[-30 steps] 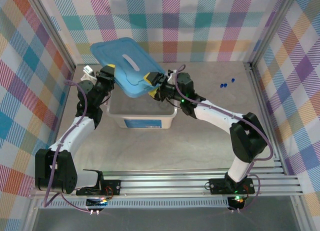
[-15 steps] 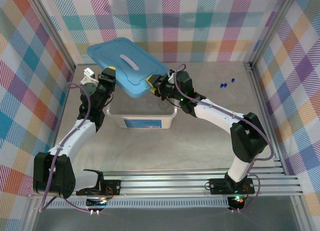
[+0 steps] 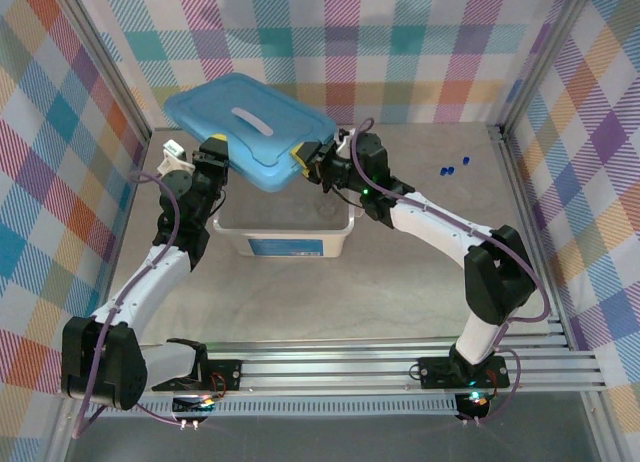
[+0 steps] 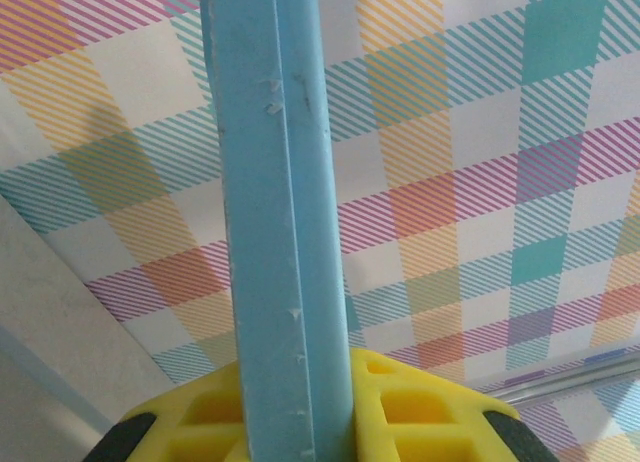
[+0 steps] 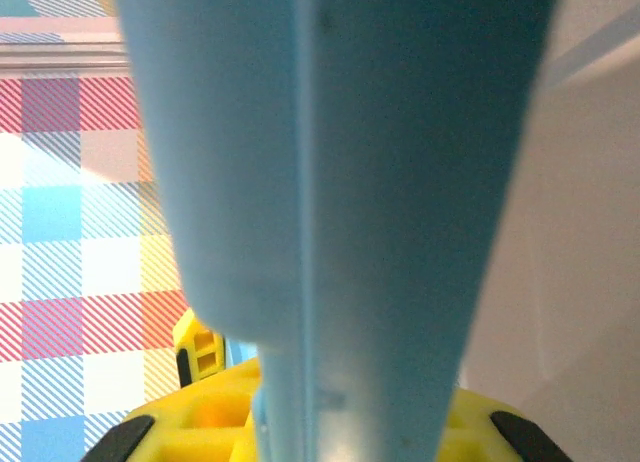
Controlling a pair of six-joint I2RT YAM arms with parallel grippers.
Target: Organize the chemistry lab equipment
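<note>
Barely moved has the blue lid (image 3: pixel 250 132) since a second ago, now tilted over the white tub (image 3: pixel 283 244) mid-surface. Clamped on its adjacent edges are the left pincer (image 3: pixel 216 142) and the right pincer (image 3: pixel 303 160). Tiny blue-capped tubes (image 3: pixel 452 168) lie near the far right corner.

Pastel plaid walls (image 3: pixel 420 42) enclose a gray tabletop (image 3: pixel 330 292) edged by aluminium rails (image 3: pixel 340 367).

The lid (image 3: pixel 245 132) hangs over the tub (image 3: pixel 285 244) (tub on the table (image 3: pixel 400 282)), with small items (image 3: pixel 446 170), perhaps caps, well right.
</note>
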